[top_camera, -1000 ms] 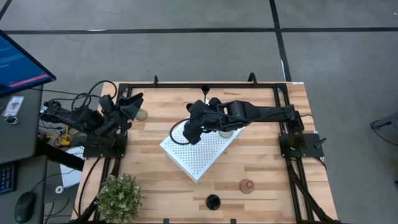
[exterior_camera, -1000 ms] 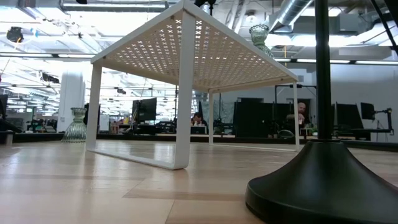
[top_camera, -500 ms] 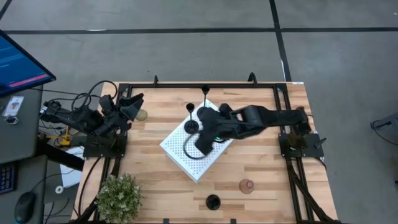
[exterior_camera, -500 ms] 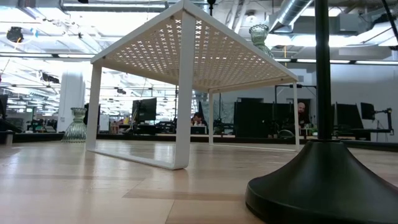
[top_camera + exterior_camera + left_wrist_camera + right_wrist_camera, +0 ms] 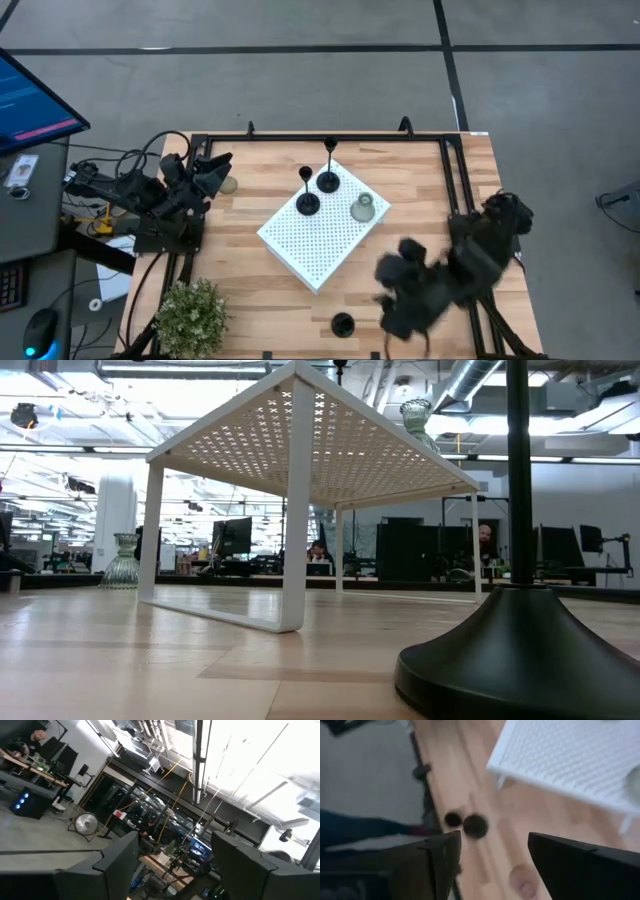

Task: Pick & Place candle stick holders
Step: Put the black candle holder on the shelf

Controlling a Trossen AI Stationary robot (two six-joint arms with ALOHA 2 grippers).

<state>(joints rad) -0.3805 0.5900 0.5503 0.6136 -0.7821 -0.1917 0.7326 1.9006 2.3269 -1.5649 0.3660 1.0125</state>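
Note:
Two black holders (image 5: 308, 203) (image 5: 328, 182) and a pale green holder (image 5: 362, 208) stand on their bases on the white perforated board (image 5: 315, 245). Another pale green holder (image 5: 228, 184) stands on the table by my left gripper (image 5: 212, 172), which waits open at the table's left edge. A third black holder (image 5: 343, 324) stands near the table's near edge. My right gripper (image 5: 395, 305) is open, above the table's near right part. In the right wrist view the pink holder (image 5: 522, 882) shows blurred between its fingers, below them, with the black holder (image 5: 475, 826) beyond.
A bushy green plant (image 5: 190, 318) stands at the near left corner. The board stands on legs above the table (image 5: 290, 500). Black frame rails (image 5: 320, 137) run round the table's edges. Bare wood lies between the board and the near edge.
My right gripper has drawn back from over the white board and swung quickly toward the table's near right part, and now hangs over the pink holder's place. The black and green holders on the board have stayed standing.

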